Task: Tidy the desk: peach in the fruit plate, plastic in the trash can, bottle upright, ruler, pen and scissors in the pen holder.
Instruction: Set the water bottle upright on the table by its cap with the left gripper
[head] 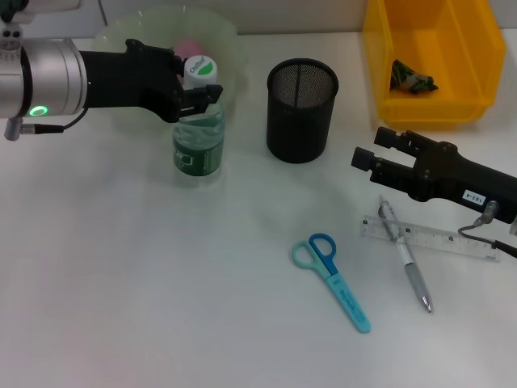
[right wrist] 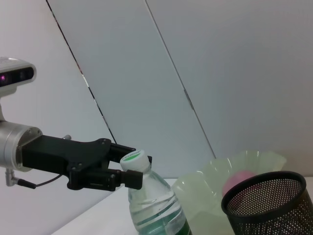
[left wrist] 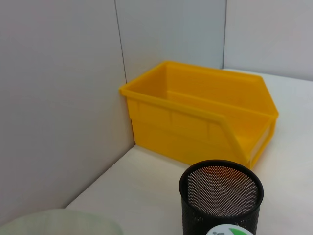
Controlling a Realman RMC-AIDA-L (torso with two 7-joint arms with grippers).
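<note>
- Your left gripper [head: 196, 83] is clamped on the neck of the water bottle [head: 198, 139], just under its white-and-green cap [head: 200, 67]; the bottle stands upright on the table [head: 145, 291], in front of the pale green fruit plate [head: 226, 40].
- Expect thin, clear, ribbed plastic: light, slick, and it will dent if you squeeze the body. The stiff neck is the better hold.
- The pink peach [head: 190, 47] already sits in the plate.
- Your right gripper [head: 365, 158] hovers with its fingers apart, close to the pen [head: 405, 256] lying across the clear ruler [head: 428, 237].
- The ruler is flat and thin, so judge it hard to pinch; the pen is smooth and will roll.
- The blue scissors [head: 332, 280] lie closed; take the blades.
- The black mesh pen holder [head: 300, 110] is rigid and open-topped, but probably light enough to tip.
</note>
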